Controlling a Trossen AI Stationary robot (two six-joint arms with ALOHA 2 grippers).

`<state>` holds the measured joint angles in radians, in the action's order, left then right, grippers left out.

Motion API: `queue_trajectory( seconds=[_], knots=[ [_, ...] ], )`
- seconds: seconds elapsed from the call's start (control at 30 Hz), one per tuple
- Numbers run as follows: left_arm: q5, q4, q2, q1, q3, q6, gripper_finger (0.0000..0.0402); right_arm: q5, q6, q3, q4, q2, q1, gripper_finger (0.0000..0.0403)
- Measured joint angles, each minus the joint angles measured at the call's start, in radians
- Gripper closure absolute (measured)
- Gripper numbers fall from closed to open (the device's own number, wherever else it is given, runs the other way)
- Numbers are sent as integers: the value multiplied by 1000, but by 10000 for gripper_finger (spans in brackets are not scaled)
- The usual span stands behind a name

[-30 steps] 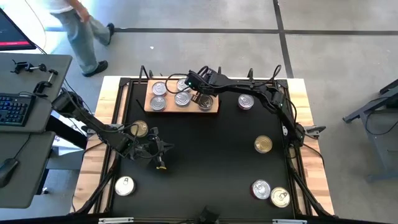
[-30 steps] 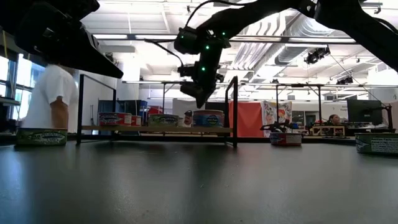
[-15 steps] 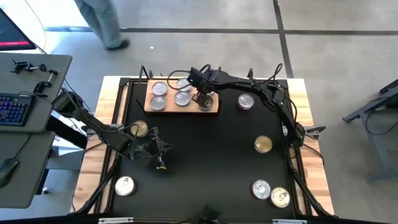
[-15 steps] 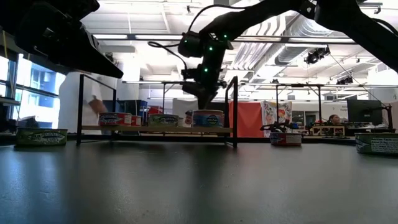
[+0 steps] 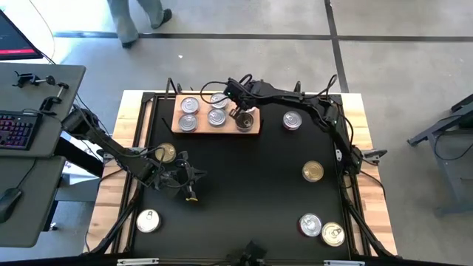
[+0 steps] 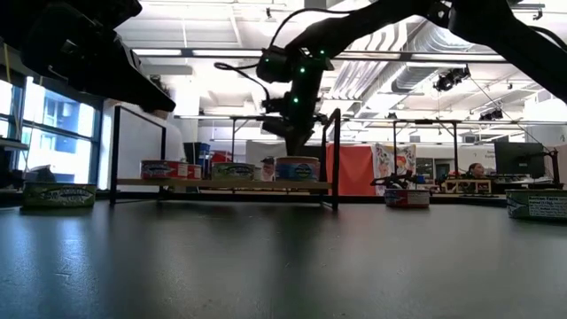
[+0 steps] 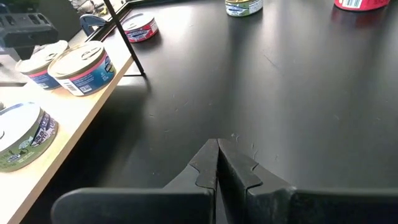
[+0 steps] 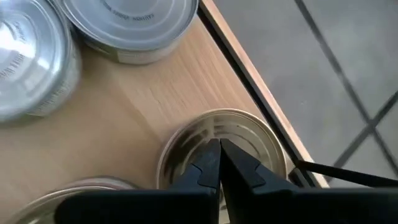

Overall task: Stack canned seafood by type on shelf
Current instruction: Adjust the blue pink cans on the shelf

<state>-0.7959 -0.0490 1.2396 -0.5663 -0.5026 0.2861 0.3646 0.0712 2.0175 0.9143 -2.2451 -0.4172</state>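
black mat (image 5: 244, 185) on a wood-edged table; grey floor, a person (image 5: 137, 15) passing; both hands pinched closed, empty.

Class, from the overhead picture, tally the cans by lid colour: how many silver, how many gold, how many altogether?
Silver-lidded cans: 7
Gold-lidded cans: 5, one beneath the right gripper on the shelf
Total: 12
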Motion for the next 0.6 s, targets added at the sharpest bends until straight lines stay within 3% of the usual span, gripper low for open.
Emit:
queue_trajectory(
  seconds=[0.13,0.3,0.6],
  knots=[
    [0,0,0,0,0,0,401,-42,-17,0,-8,1,-1,403],
    [0,0,0,0,0,0,402,-169,-23,-3,-34,-2,2,403],
    [0,0,0,0,0,0,402,-86,-51,-3,-57,-3,12,403]
  ],
)
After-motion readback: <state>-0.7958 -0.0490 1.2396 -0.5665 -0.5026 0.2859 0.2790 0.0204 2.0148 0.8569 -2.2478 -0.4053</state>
